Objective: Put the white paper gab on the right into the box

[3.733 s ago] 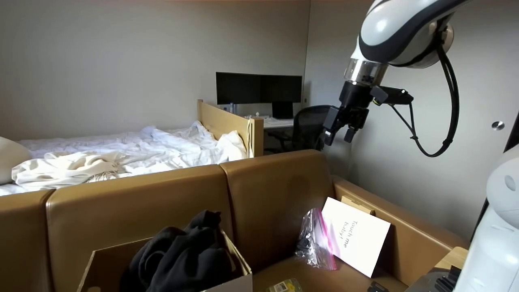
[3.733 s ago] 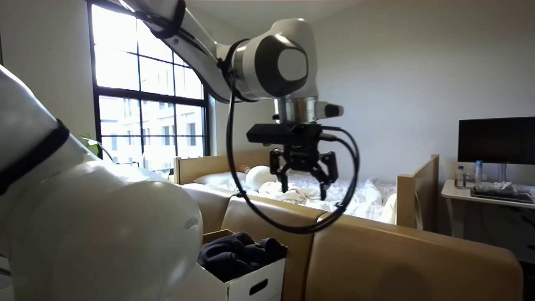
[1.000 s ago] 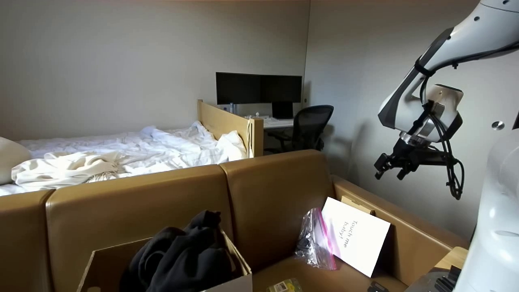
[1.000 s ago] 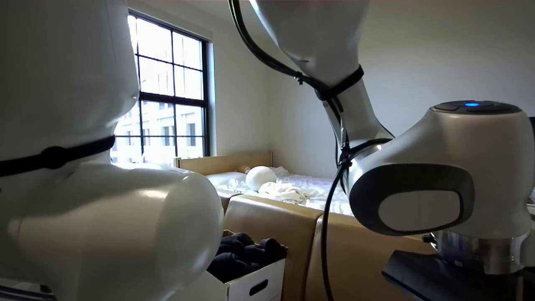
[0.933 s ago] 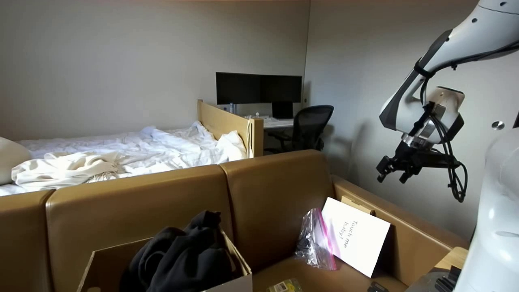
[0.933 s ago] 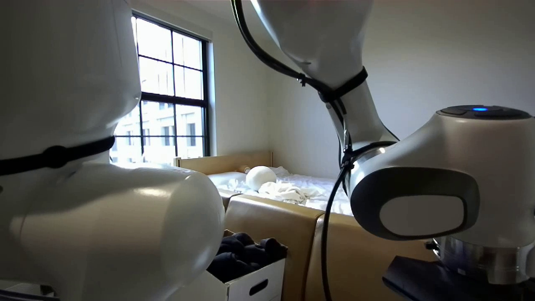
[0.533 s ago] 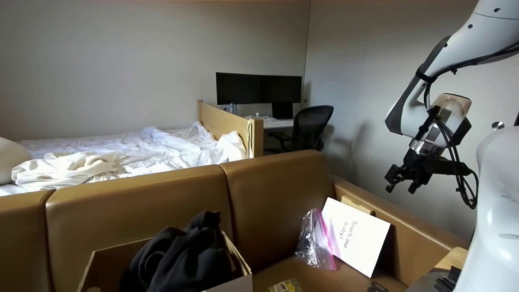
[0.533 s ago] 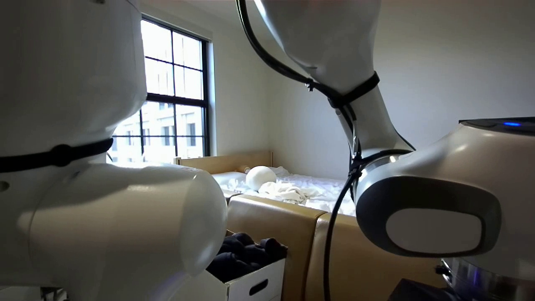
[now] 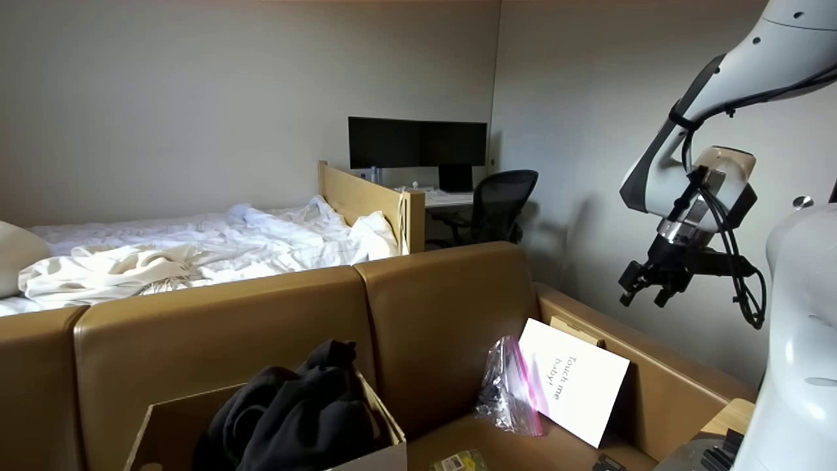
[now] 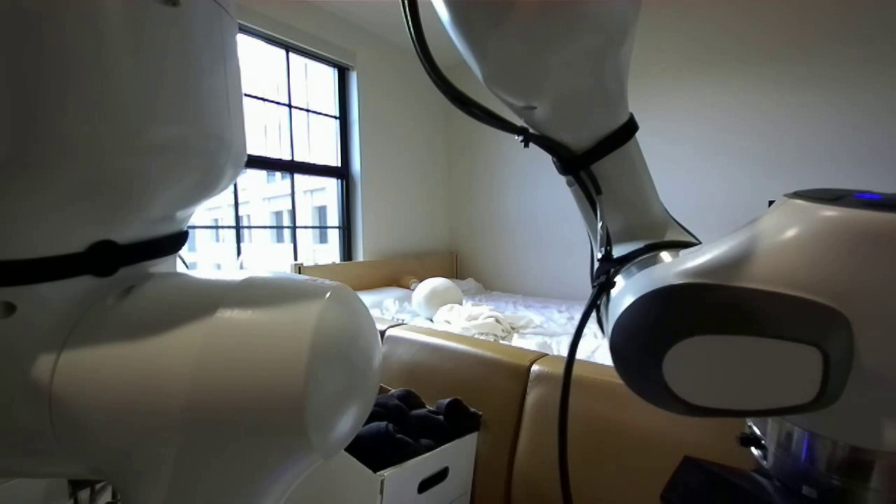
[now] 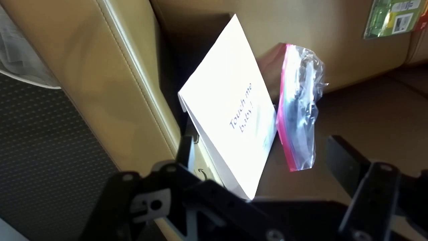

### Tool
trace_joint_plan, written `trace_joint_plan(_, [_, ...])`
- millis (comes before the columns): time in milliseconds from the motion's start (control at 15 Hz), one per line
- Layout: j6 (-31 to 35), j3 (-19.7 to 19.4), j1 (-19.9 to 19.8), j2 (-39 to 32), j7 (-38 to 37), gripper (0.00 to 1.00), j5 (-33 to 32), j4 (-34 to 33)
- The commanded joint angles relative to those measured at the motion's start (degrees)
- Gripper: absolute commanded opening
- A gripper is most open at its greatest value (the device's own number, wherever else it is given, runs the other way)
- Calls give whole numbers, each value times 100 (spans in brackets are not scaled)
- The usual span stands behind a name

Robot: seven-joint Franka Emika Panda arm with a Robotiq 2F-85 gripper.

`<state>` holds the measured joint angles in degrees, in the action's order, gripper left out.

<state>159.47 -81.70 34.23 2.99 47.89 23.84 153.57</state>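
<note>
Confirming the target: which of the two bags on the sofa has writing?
The white paper bag: its face reads "Touch me baby!" The clear zip bag beside it has a pink seal and no legible writing.

The white paper bag (image 11: 227,97) is smooth and matt, bright with glare in the wrist view. The zip bag (image 11: 301,110) is thin clear plastic, crinkled and glossy. The sofa (image 9: 451,307) wears a smooth leather-like cover with a low sheen. The box (image 10: 458,465) looks like cardboard — matt outside, raw brown board within — and the dark garment (image 9: 307,412) is soft, matt cloth. The robot arm (image 9: 739,82) has a glossy white shell and a polished metal ring (image 9: 679,231); the gripper (image 9: 645,298) is mostly matt black. The footboard (image 9: 363,198) is smooth pale wood, the bedding (image 9: 229,229) rumpled cloth, the office chair (image 9: 507,196) backed in mesh.
</note>
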Motion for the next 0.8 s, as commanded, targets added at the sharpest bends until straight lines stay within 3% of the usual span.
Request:
trace_joint_plan(0, [-1302,78,184,-651,-75,100,-494,-900])
trace_joint_plan(133, [-2247,83,229,-765,26,100,-679,-1364])
trace_joint_plan(267, [-2325,242,119,-1226,164,100,-560,-1444])
trace_joint_plan(400, [-1863,611,-277,-1593,328,100,-227,-1162])
trace_joint_plan(533, [-1703,1188,-830,-1721,418,100,348,-1010])
trace_joint_plan(733, [-1316,2497,-2009,-1852,955,100,1839,-999])
